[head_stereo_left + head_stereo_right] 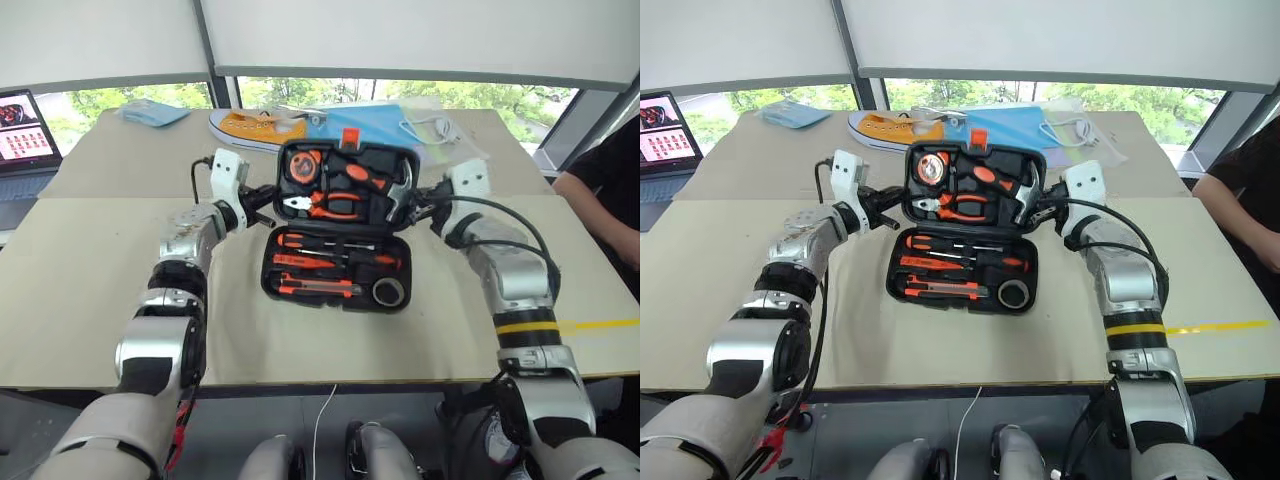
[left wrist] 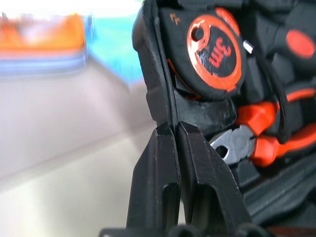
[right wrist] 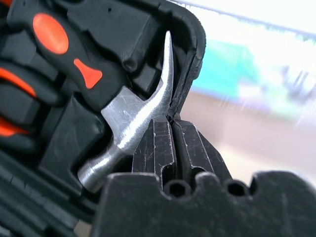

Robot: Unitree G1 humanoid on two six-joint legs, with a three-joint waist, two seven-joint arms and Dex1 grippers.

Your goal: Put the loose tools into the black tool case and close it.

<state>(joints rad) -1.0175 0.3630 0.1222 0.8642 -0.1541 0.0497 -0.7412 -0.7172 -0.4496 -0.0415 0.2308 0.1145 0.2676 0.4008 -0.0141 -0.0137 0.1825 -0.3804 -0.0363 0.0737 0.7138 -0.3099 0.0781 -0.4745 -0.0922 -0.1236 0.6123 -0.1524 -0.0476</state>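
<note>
The black tool case [image 1: 268, 272] lies open at the table's middle, its lid [image 1: 392, 158] tilted up off the table. In the base lie two long screwdrivers [image 1: 325, 243], a utility knife [image 1: 315, 288] and a dark tape roll [image 1: 389, 292]. The lid holds a tape measure [image 2: 215, 49], pliers [image 1: 335, 205] and a hammer [image 3: 133, 123]. My left gripper [image 1: 268, 198] is shut on the lid's left rim [image 2: 158, 74], seen close in the left wrist view. My right gripper [image 1: 412, 205] is shut on the lid's right rim [image 3: 190, 74], beside the hammer's claw.
Behind the case lie an orange-and-white shoe [image 1: 255, 127], a blue sheet [image 1: 375, 117], a white cable [image 1: 430, 128] and a blue cloth [image 1: 155, 113]. A laptop [image 1: 25, 130] stands at far left. A person [image 1: 610, 190] sits at the right edge. Yellow tape [image 1: 600, 325] marks the table.
</note>
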